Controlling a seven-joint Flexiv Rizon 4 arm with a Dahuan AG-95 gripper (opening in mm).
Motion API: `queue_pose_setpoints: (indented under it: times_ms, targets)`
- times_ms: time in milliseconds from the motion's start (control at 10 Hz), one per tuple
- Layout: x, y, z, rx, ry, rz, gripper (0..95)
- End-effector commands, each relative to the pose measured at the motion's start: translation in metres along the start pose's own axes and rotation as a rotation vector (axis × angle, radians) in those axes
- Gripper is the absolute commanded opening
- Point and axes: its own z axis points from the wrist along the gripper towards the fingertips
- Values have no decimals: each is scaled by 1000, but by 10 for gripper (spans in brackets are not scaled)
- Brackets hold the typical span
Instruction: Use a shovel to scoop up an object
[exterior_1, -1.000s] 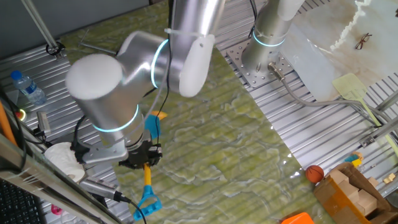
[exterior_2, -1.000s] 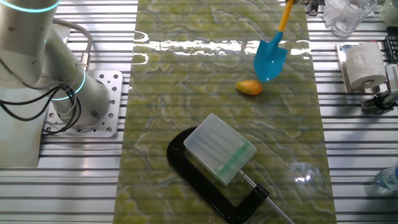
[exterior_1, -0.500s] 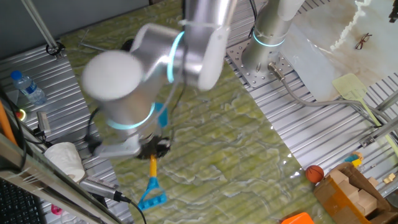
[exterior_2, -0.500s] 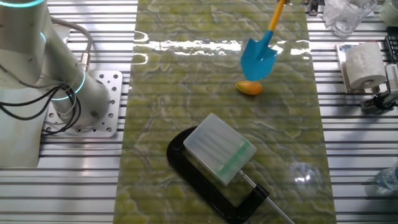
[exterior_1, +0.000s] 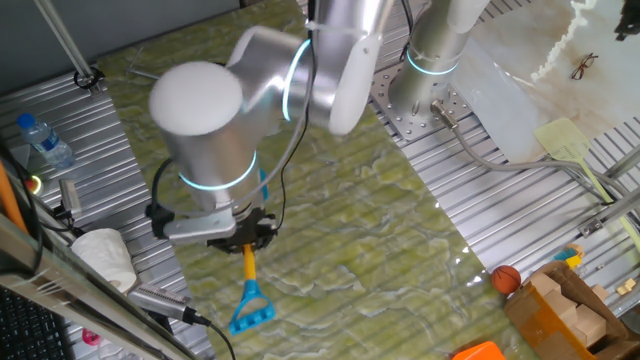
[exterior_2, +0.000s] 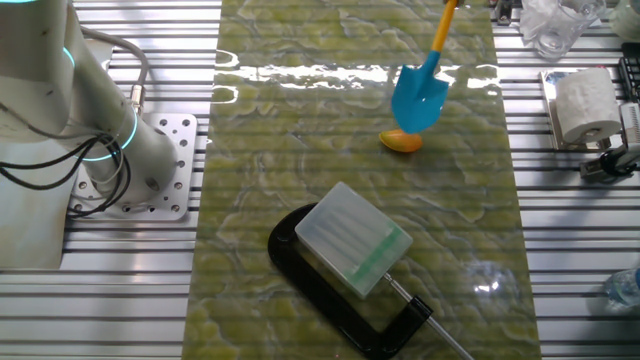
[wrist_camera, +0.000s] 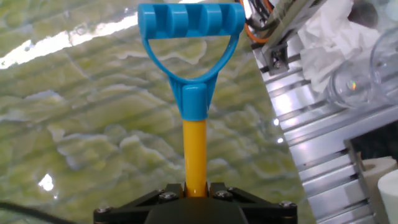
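Hand view showed the gripper (wrist_camera: 196, 194) nearest the lens, its jaws closed around the yellow shaft of the shovel (wrist_camera: 193, 93), whose blue D-shaped end pointed away over the green marbled desk (wrist_camera: 74, 143). In the other fixed view, a black clamp (exterior_2: 345, 310) holding a pale block (exterior_2: 352, 238) lay closest, and beyond it the object (exterior_2: 402, 141) rested on the desk, with the shovel's tilted blue blade just above and behind it.
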Motion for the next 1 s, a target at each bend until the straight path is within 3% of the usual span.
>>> queue_pose_setpoints:
  times_ms: [100, 300, 500, 700, 1000]
  targets:
    - [-3, 6, 6, 56, -19, 50, 0]
    - [-10, 11, 14, 96, -29, 45, 0]
    - [-11, 8, 20, 123, -65, 0, 0]
    - [-11, 4, 26, 126, -115, 37, 0]
    - [-22, 2, 21, 118, -117, 48, 0]
